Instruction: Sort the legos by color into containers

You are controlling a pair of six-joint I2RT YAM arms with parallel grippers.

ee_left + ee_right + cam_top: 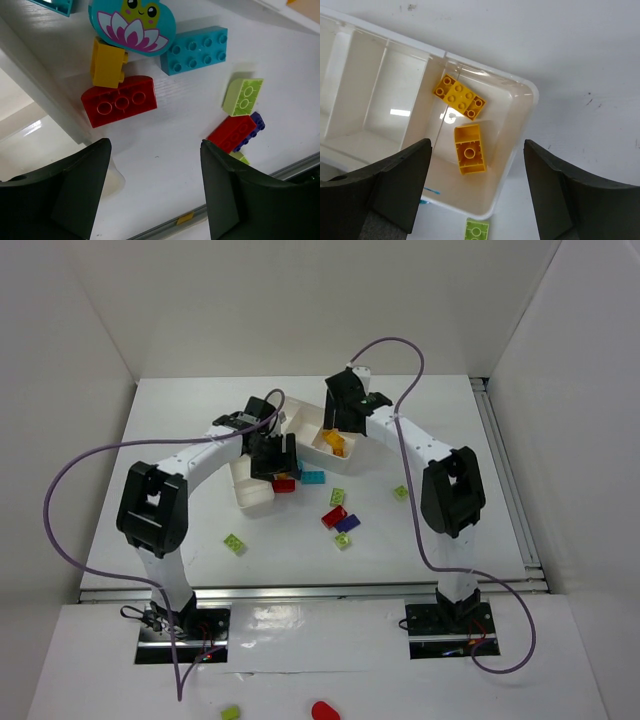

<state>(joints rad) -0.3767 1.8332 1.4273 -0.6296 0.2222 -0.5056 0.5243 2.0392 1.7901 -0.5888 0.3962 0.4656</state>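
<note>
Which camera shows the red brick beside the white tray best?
Left wrist view: the red plastic brick lies whole, close and unblocked. The top external view shows that brick only as a small red patch. The right wrist view does not show it.

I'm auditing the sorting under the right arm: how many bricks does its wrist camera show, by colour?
Orange-yellow bricks: 2, both in the tray's end compartment
Lime green brick: 1, on the table, cropped by the frame edge
Teal-blue brick: 1, just a sliver at the tray's lower edge
Total: 4
</note>
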